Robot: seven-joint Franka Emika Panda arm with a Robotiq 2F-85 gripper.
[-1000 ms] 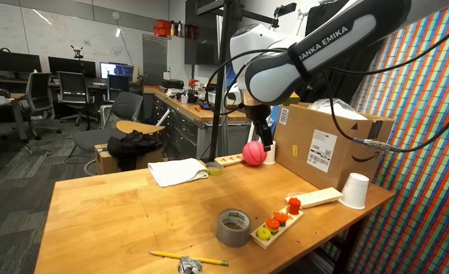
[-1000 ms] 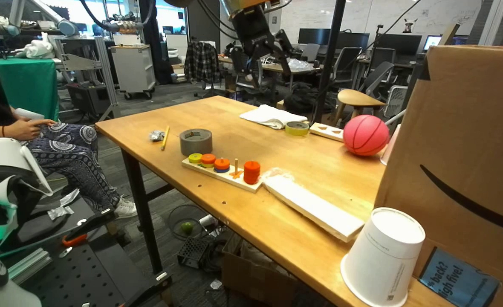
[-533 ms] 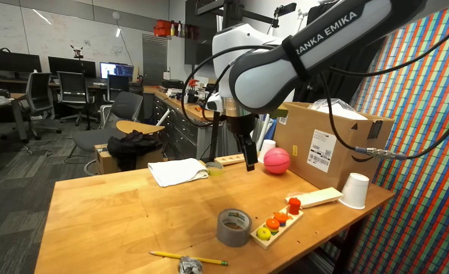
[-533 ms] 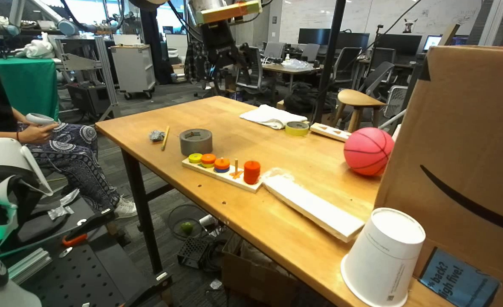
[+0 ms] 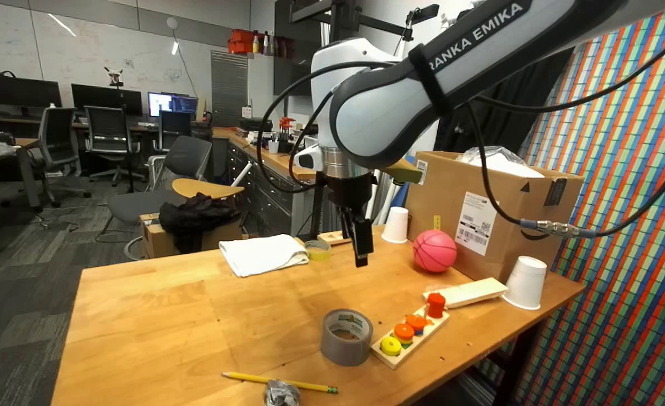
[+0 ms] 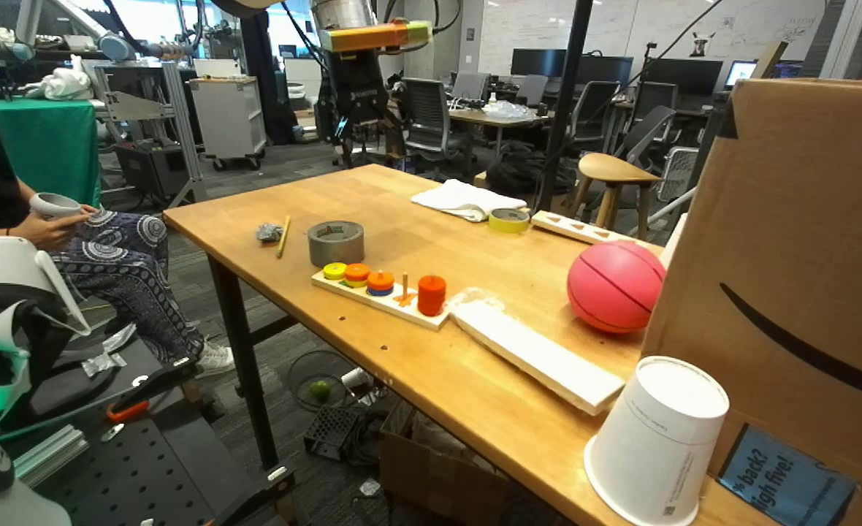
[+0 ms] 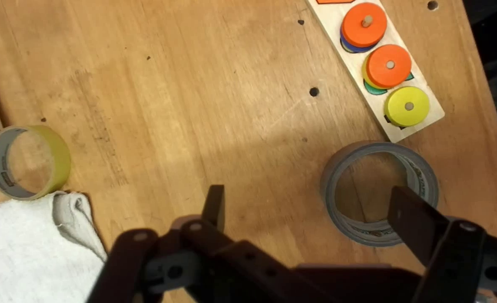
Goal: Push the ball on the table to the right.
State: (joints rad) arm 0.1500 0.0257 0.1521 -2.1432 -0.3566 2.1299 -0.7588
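Note:
The pink ball [image 5: 435, 251] sits on the wooden table [image 5: 169, 316] close beside the cardboard box. It also shows in an exterior view [image 6: 613, 286], where the box hides its right edge. I cannot tell whether it touches the box. The ball is out of the wrist view. My gripper [image 5: 362, 260] points down above the table, apart from the ball, with a wide gap between them. In the wrist view the gripper [image 7: 305, 195] has its two fingers spread wide with nothing between them. Its right finger overlaps the grey tape roll [image 7: 332, 198] below.
The cardboard box [image 5: 513, 225] stands along the table's edge. White cups [image 5: 527, 282] [image 5: 395, 224], a pale wooden board [image 5: 470, 292] and a peg board with coloured discs [image 5: 403, 349] lie near the ball's side. A white cloth [image 5: 262, 255], yellow tape roll [image 5: 318, 251] and pencil [image 5: 304, 385] are also there.
The ball has rolled along the table beside the box, away from the back cup and towards the pale board. My gripper has swung away from the ball. Its fingers stay apart.

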